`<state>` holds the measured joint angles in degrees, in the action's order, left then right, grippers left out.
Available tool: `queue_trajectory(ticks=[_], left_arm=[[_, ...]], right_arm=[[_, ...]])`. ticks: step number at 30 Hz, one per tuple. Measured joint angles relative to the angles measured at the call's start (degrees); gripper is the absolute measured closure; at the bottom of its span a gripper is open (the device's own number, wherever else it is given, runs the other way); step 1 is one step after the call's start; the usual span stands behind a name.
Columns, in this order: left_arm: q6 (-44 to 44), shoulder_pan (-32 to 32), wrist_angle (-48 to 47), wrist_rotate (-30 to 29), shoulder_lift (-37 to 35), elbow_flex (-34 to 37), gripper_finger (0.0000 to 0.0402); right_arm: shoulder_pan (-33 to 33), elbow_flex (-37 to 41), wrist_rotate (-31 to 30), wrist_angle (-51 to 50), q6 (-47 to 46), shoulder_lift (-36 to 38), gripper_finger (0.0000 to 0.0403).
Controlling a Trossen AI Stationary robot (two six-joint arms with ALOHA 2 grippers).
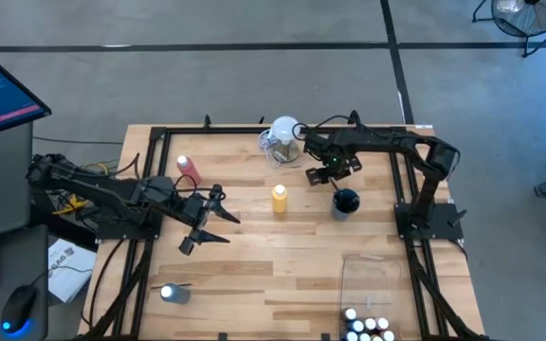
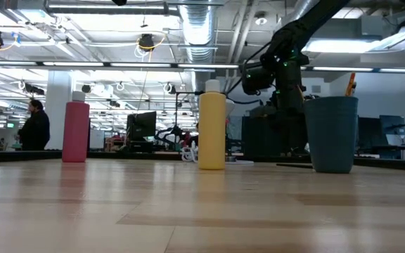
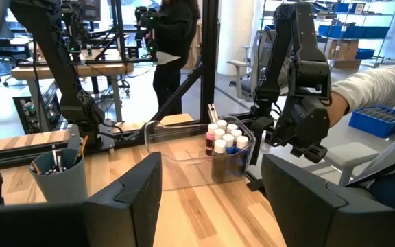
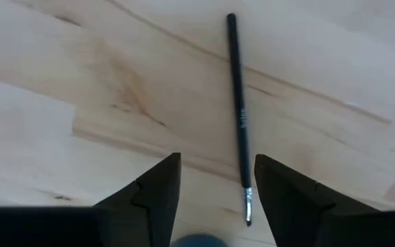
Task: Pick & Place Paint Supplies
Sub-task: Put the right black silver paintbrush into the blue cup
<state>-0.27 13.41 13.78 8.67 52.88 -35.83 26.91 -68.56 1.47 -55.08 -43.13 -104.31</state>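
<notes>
Hovering right gripper over a paintbrush on the tabletop.
Its fingers stand apart, empty; the brush lies flat, its long axis running straight ahead from between them, bristle end nearest. Right arm reaches across beside the dark cup; left gripper waits farther off, open.

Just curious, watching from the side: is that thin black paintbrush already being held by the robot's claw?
No: the paintbrush lies flat on the wooden table, with the right gripper open above it, fingers not touching.
</notes>
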Motion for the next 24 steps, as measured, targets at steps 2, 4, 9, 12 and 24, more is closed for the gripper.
queue_trajectory(ticks=[2, 4, 9, 12, 24], left_arm=[[0.0, 0.0, 0.0, 0.0, 0.0, 0.0, 0.0192], [0.0, 0.0, 0.0, 0.0, 0.0, 0.0, 0.0192], [0.0, 0.0, 0.0, 0.0, 0.0, 0.0, 0.0192], [0.0, 0.0, 0.0, 0.0, 0.0, 0.0, 0.0192], [0.0, 0.0, 0.1, 0.0, 0.0, 0.0, 0.0192]], right_arm=[[-0.2, 0.6, 0.0, 1.0, 0.0, 0.0, 0.0224], [-0.3, 1.6, 0.0, 1.6, -0.3, 0.0, 0.0225], [0.7, 4.4, 0.2, 2.1, -0.5, 0.0, 0.0223], [0.6, 5.1, 0.2, 2.8, -0.5, 0.0, 0.0221], [-0.3, 5.1, 0.2, 2.2, 0.2, 0.0, 0.0248]])
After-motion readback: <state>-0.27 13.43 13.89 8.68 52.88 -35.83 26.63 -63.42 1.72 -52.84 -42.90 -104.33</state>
